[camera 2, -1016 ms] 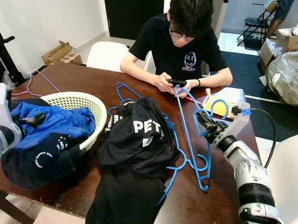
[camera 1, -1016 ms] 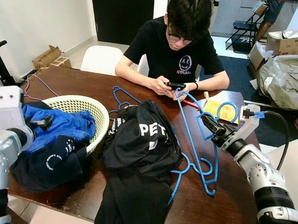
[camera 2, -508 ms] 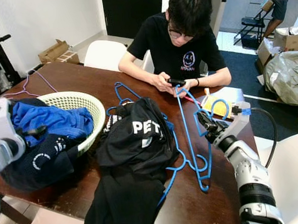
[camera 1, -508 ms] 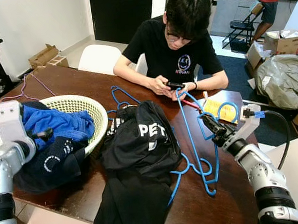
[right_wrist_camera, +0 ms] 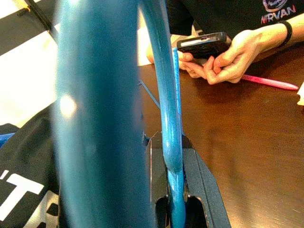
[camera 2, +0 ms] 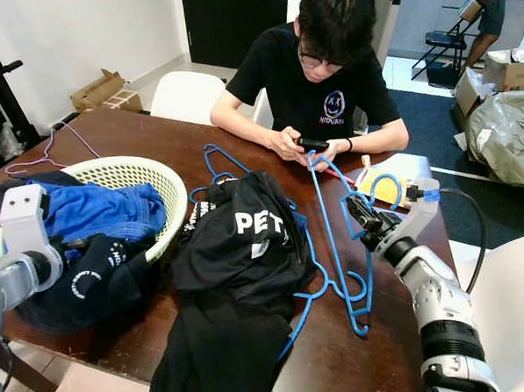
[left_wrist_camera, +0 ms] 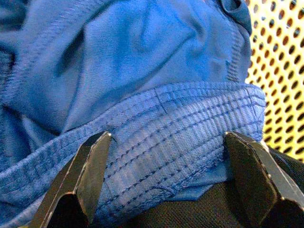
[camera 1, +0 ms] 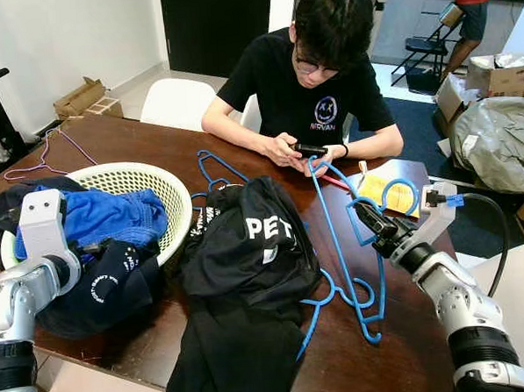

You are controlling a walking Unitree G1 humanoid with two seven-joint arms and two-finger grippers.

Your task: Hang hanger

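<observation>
Hanger, blue, stands tilted over the brown desk: its lower end rests on the wood beside a black shirt printed "PET", its top leans toward a seated person holding a phone. More blue hangers lie behind the shirt. The right hand pinches the hanger's blue wire; in the right wrist view the wire runs down between the two pressed-together fingers. The left hand is spread, its fingers on either side of a ribbed hem of blue cloth. That cloth lies in a pale perforated basket at the desk's left end, with a dark garment draped over the basket's near rim. A pink pen lies on the desk near the person's hands.
</observation>
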